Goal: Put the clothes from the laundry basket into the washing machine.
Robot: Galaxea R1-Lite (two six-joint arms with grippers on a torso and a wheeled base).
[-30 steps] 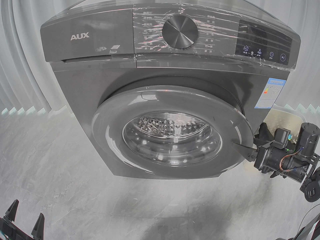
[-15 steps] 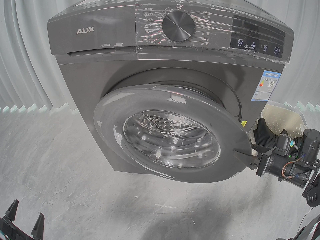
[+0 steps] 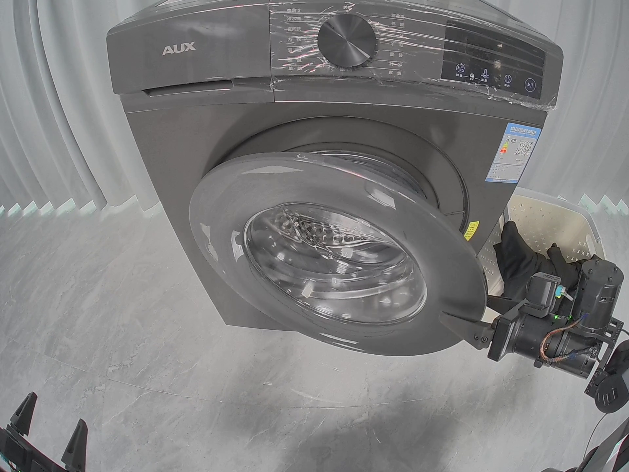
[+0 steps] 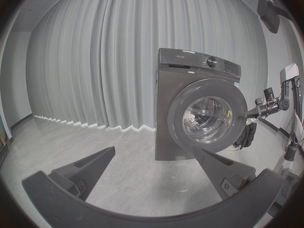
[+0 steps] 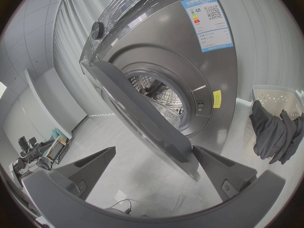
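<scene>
1. Head view. You have the grey front-loading washing machine (image 3: 196, 158) standing on the pale marbled floor (image 3: 131, 335). Its round glass-windowed door (image 3: 262, 191) is swung partly open. The right gripper (image 3: 462, 326) sits at the door's free edge, jaws apart and clamped on nothing. The left gripper (image 3: 52, 414) hangs low, well apart from the machine, jaws spread and empty. The white perforated plastic laundry basket (image 3: 557, 221) stands just beside the machine, on the robot's right. The dark grey clothes (image 3: 517, 263) are draped over its near rim.
2. Left wrist view. The left gripper (image 4: 152, 151) shows its jaws wide apart with nothing between them. The machine (image 4: 164, 111) stands before a pale pleated curtain (image 4: 95, 64). The right gripper (image 4: 250, 114) meets the door (image 4: 177, 117) at its rim, and the clothes (image 4: 247, 136) hang just below.
3. Right wrist view. The door's edge (image 5: 136, 111) lies between the parted jaws of the right gripper (image 5: 153, 151); you cannot tell whether either jaw touches it. The steel drum (image 5: 158, 92) shows behind the door. The clothes (image 5: 272, 133) hang over the basket (image 5: 275, 98), outside the machine.
</scene>
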